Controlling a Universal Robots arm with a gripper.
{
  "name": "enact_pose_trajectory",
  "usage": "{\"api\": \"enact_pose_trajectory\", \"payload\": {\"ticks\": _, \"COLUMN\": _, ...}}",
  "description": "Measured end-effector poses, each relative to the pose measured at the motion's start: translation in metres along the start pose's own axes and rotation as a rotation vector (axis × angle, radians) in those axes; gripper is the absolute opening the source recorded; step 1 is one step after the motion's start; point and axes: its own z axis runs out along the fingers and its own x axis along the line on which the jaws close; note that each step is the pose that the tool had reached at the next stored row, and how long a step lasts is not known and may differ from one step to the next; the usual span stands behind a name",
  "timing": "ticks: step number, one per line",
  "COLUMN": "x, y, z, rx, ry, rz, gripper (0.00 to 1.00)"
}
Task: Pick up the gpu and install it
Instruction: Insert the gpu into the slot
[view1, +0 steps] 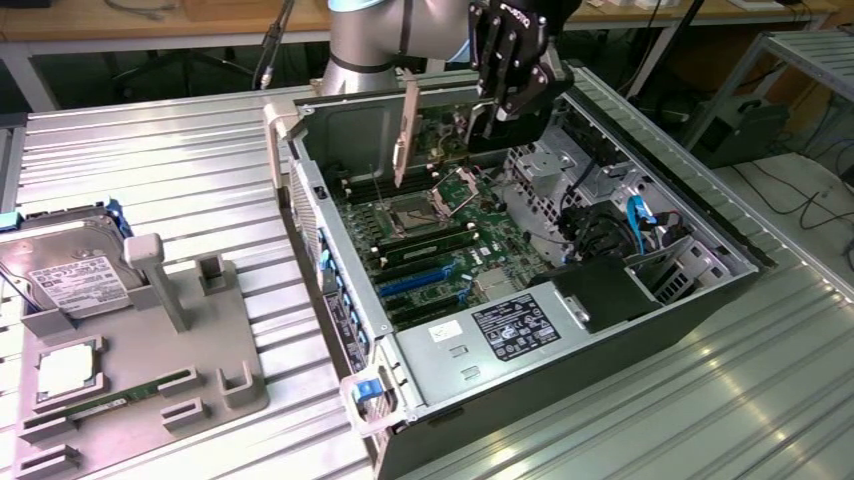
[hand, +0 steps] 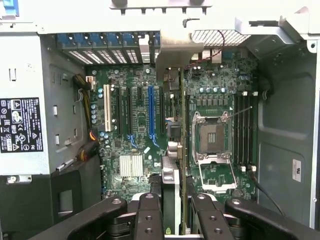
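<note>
My gripper (view1: 491, 128) hangs over the far end of the open computer case (view1: 694, 215) and is shut on the gpu (view1: 447, 125), a thin dark card held on edge with its silvery end bracket (view1: 406, 130) pointing down toward the case's rear wall. In the wrist view the gpu (hand: 172, 165) runs edge-on from between my fingers (hand: 150, 215), its bracket (hand: 172, 50) reaching the rear slot openings. The card floats above the motherboard (hand: 220, 75), between the blue expansion slot (hand: 150, 112) and the open processor socket (hand: 211, 137), apart from the board.
A grey parts holder (view1: 200, 340) at the exterior view's left carries a silver hard drive (view1: 74, 280), a green memory stick (view1: 120, 400) and a square chip (view1: 64, 370). Inside the case sit the power supply (view1: 514, 330), drive cage and cables (view1: 641, 215).
</note>
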Motion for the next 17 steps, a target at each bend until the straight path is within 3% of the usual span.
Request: {"api": "enact_pose_trajectory", "payload": {"ticks": 17, "x": 0.0, "y": 0.0002, "z": 0.0104, "rx": 0.0007, "ry": 0.0002, "rz": -0.059, "gripper": 0.28}}
